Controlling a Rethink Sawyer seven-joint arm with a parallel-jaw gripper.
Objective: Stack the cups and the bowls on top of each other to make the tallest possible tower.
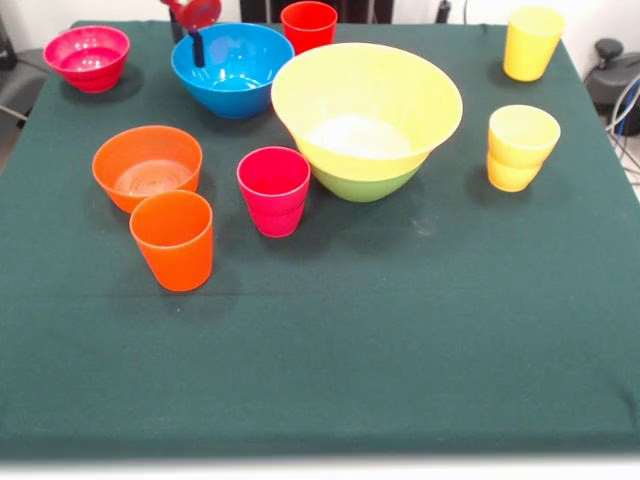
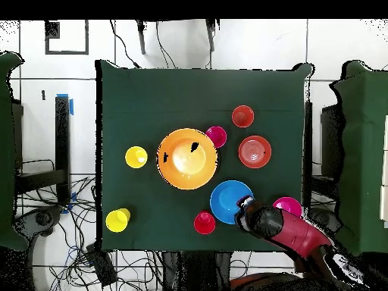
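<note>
The very large yellow bowl [image 1: 366, 105] sits nested in the green bowl [image 1: 365, 186] at mid-table; it also shows in the overhead view [image 2: 187, 158]. The blue bowl [image 1: 232, 68] stands at the far side, with the red cup [image 1: 308, 25] behind it. My gripper [image 1: 196, 42] hangs over the blue bowl's far-left rim, also seen from overhead [image 2: 244, 203] at the blue bowl [image 2: 229, 201]. It holds nothing that I can see. The magenta bowl [image 1: 87, 57], orange bowl [image 1: 147, 165], orange cup [image 1: 173, 240] and magenta cup [image 1: 274, 190] stand apart.
Two yellow cups stand on the right: one [image 1: 533, 42] at the far corner, one [image 1: 520, 147] beside the yellow bowl, stepped as if nested in another. The red arm [image 2: 292, 231] reaches in past the magenta bowl [image 2: 287, 206]. Cables lie beyond the table edges.
</note>
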